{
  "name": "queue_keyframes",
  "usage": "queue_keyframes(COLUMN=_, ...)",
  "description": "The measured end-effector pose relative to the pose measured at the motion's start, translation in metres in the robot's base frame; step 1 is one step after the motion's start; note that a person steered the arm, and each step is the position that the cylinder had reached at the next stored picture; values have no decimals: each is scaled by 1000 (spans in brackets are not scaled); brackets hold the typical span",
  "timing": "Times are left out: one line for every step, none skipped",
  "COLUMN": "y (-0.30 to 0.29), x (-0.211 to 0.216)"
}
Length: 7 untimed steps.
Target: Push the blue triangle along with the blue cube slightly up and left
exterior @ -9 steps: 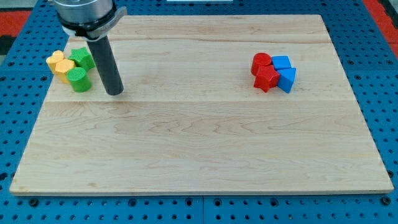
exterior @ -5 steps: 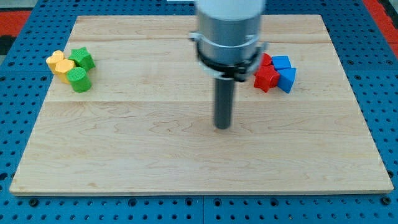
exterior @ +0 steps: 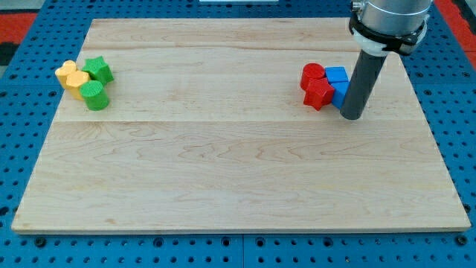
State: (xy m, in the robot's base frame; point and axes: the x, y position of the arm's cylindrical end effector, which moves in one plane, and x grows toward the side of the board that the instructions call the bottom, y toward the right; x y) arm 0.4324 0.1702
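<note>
My tip (exterior: 352,117) rests at the lower right of the blue triangle (exterior: 340,94), touching or just short of it; the rod hides only the right part of that block. There is no pincer here, only a bare rod holding nothing. The blue cube (exterior: 337,74) sits just above the triangle, with two red blocks (exterior: 315,85) tight against the triangle's left. Small and rigid, these blocks likely slide easily; a push from the triangle's lower right corner should carry both, though the red pair may get shoved too.
</note>
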Motion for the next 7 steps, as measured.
queue_keyframes(y=0, x=-15)
queue_keyframes(y=8, x=-29)
queue_keyframes(y=11, x=-56)
queue_keyframes(y=11, x=-90)
queue_keyframes(y=9, x=-124)
queue_keyframes(y=-7, x=-137)
queue_keyframes(y=-35, x=-152)
